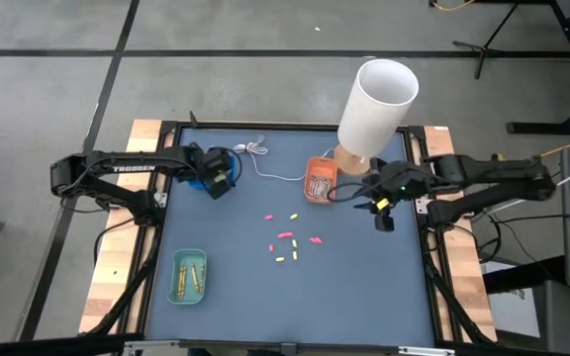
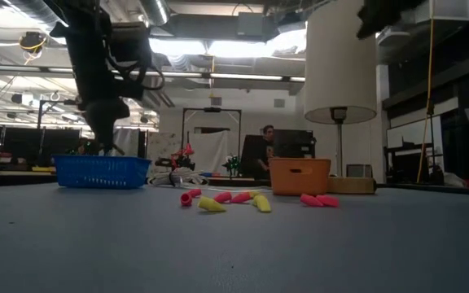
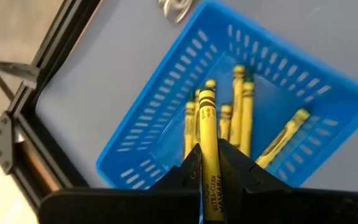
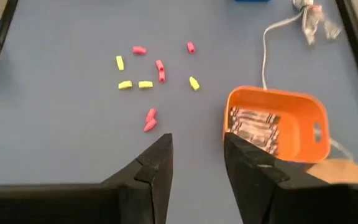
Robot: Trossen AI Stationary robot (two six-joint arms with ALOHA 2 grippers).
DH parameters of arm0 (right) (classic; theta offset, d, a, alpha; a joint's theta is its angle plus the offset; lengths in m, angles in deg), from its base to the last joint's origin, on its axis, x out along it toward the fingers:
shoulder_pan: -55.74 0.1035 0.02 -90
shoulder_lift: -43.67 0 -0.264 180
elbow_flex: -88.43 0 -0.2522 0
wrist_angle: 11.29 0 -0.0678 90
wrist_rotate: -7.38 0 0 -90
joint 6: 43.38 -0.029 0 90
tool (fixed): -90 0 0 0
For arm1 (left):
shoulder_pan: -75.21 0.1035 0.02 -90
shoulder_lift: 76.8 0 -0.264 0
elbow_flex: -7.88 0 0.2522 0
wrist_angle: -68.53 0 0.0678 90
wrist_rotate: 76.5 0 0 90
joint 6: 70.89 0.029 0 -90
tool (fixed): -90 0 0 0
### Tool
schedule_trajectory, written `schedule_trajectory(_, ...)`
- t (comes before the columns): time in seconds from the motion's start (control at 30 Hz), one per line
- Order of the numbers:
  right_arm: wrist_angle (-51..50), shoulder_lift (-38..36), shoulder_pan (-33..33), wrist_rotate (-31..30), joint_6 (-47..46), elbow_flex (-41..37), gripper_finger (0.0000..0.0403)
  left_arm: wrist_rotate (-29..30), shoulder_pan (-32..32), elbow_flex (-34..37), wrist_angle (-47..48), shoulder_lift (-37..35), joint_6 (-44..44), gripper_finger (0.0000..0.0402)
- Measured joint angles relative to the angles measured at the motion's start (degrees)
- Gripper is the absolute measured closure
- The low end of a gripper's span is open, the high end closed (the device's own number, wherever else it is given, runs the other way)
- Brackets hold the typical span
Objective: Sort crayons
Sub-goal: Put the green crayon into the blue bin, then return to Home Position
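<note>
My left gripper (image 1: 218, 179) hangs over a blue basket (image 3: 166, 99) at the table's far left and is shut on a yellow crayon (image 3: 206, 124). Several yellow crayons (image 3: 244, 112) lie in the basket. Short pink and yellow pencil-cap erasers (image 1: 287, 237) lie scattered on the table's middle; they also show in the right wrist view (image 4: 145, 74) and the low view (image 2: 234, 198). My right gripper (image 4: 197, 149) is open and empty above the table, right of an orange tray (image 4: 303, 118) that holds several crayons (image 4: 253, 127). My left gripper pinches the yellow crayon's labelled part (image 3: 209, 163) between its two fingers. The fingers point down from above and the crayon lies along them, its free end (image 3: 206, 96) sticking out beyond the fingertips toward the basket. The crayon is lifted clear above the crayons in the basket.
A green tray (image 1: 188, 277) with yellow crayons lies near the front left. A tall white lamp shade (image 1: 376, 107) stands at the far right beside the orange tray. A thin white cable (image 1: 265, 158) runs along the far side. A person sits in the room behind.
</note>
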Motion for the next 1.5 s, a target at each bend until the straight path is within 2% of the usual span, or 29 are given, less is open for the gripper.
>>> schedule_trajectory(0.3,15.6,-13.5,0.0,0.0,-3.7,-22.2,0.0262,0.7,1.1,0.0,0.3,0.0,0.0,0.0392)
schedule_trajectory(0.53,23.9,-25.0,-0.1,0.0,-4.2,-33.6,0.0262,0.7,1.1,0.0,0.1,0.0,0.0,0.0388)
schedule_trajectory(0.9,29.4,-43.3,-0.1,-0.1,-4.1,-41.1,0.0262,0.7,1.1,0.0,-0.3,0.0,-0.5,0.0310)
schedule_trajectory(1.3,29.3,-60.4,-0.1,-1.8,-2.5,-46.1,0.0262,0.7,1.1,0.0,-0.5,0.0,-0.5,0.0305)
schedule_trajectory(1.5,30.1,-60.8,-0.1,-4.1,-2.4,-47.4,0.0262,0.7,1.1,0.0,-1.0,0.0,-0.6,0.0305)
